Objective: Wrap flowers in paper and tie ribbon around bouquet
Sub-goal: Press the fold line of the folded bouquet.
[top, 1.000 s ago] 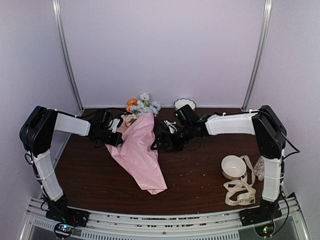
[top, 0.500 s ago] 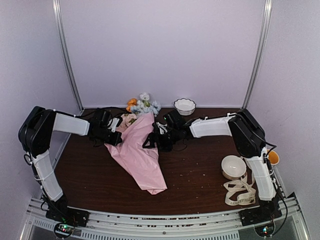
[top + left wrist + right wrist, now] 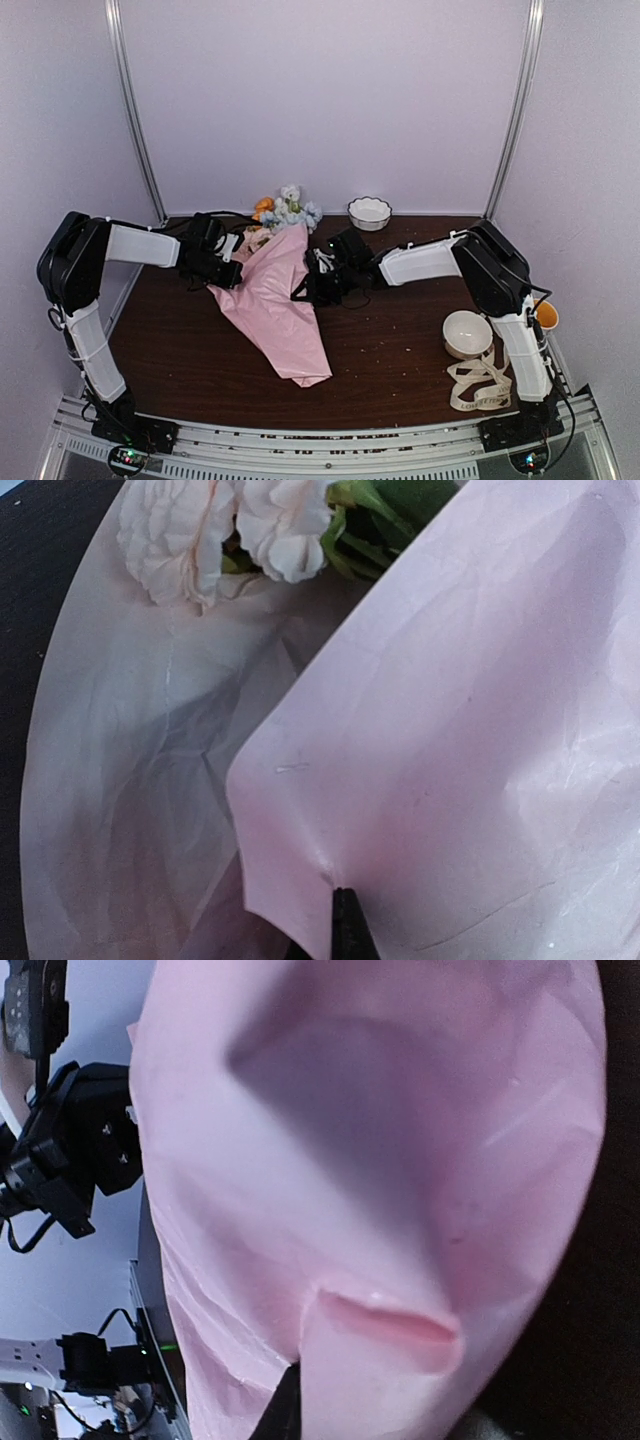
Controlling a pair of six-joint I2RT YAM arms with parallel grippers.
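The left gripper [image 3: 226, 274] is clamped shut on the left edge of the paper [image 3: 278, 305]. The paper is draped over the flowers [image 3: 287, 209] mid-table. Its long axis is run back-to-front, with blooms pointed at the back wall and the narrow tip nearest. The right gripper [image 3: 303, 288] is pinched onto the paper's right edge. The ribbon [image 3: 480, 385] is heaped far right, near edge.

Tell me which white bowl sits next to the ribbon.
The plain bowl at the near right, ribbon heaped beside it; the scalloped bowl stands by the back wall.
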